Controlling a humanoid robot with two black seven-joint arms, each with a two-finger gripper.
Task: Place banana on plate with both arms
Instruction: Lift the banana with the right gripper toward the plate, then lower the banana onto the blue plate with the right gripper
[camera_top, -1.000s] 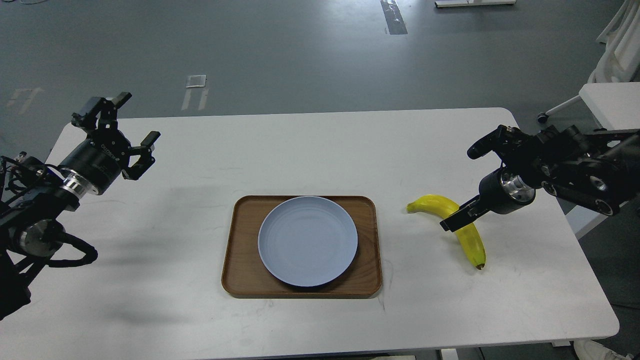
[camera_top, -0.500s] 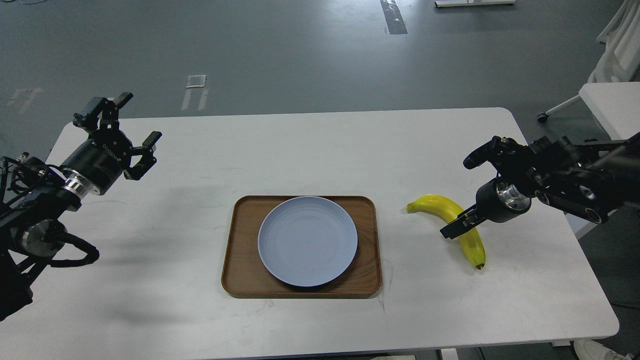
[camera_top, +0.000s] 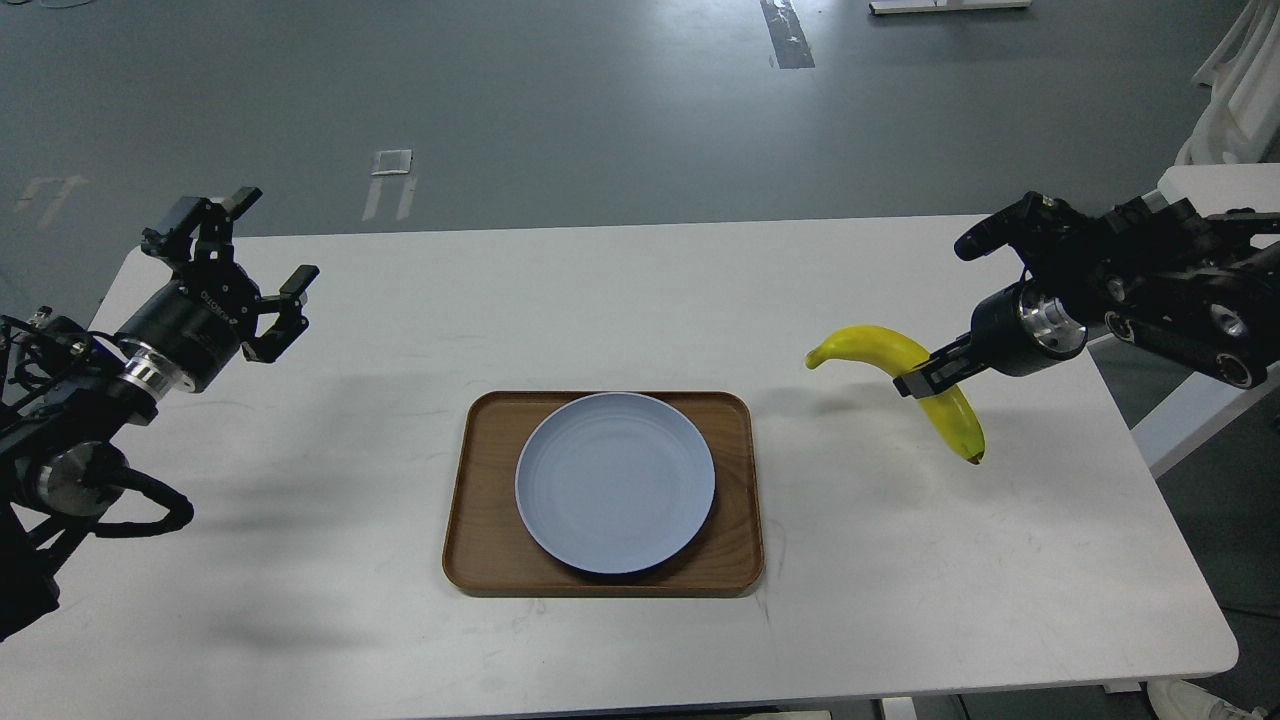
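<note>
Across the middle of the view stretches a white table (camera_top: 640, 620) with rounded corners, standing on a grey floor (camera_top: 600, 110). Centred on its near half lies a rectangular brown wooden tray (camera_top: 480, 520), and on that tray sits the round pale blue-grey plate (camera_top: 615, 482), its near rim close to the tray's front edge.

From the left edge my left arm (camera_top: 90, 420) reaches in over the table's left end, black with a silver wrist ring and looped cables. My left gripper (camera_top: 250, 262) hangs above the table's far left part with its fingers spread wide and nothing between them, well apart from the tray.

From the right edge my right arm (camera_top: 1190, 300) comes in above the table's right side. My right gripper (camera_top: 925, 375) is clamped around the middle of the banana (camera_top: 880, 345), which hangs clear of the tabletop, to the right of the tray and well apart from the plate. Its greenish stem end points left toward the tray's side, while its dark tip points down and toward me. A faint shadow lies on the table below it.
</note>
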